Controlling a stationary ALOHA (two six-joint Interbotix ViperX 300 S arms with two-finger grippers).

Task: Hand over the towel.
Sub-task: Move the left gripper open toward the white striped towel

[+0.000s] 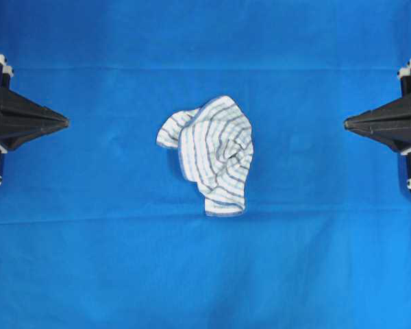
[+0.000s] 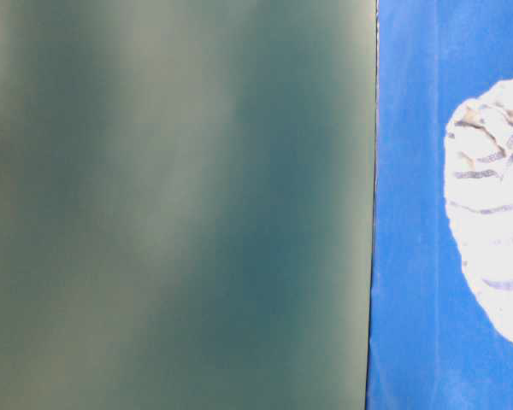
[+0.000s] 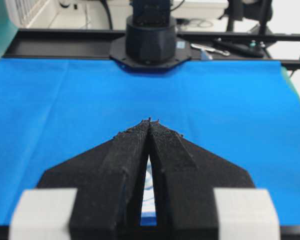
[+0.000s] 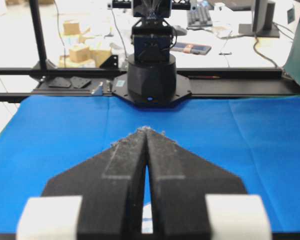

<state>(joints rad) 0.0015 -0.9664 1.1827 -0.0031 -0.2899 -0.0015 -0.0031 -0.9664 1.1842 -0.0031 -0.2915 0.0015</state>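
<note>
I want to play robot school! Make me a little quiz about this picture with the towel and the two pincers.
1. True or false: the left pincer is holding the towel.
2. Pick one. The towel lies: A) flat and neatly folded, B) crumpled in a heap, C) hanging from a pincer.
3. Fill the gap: the right pincer has its jaws ____.

Key:
1. False. Both pincers sit at the sides, apart from the towel, which lies between them on the blue sheet.
2. B.
3. Shut. The wrist views show both pairs of tips pressed together, with nothing held.
</note>
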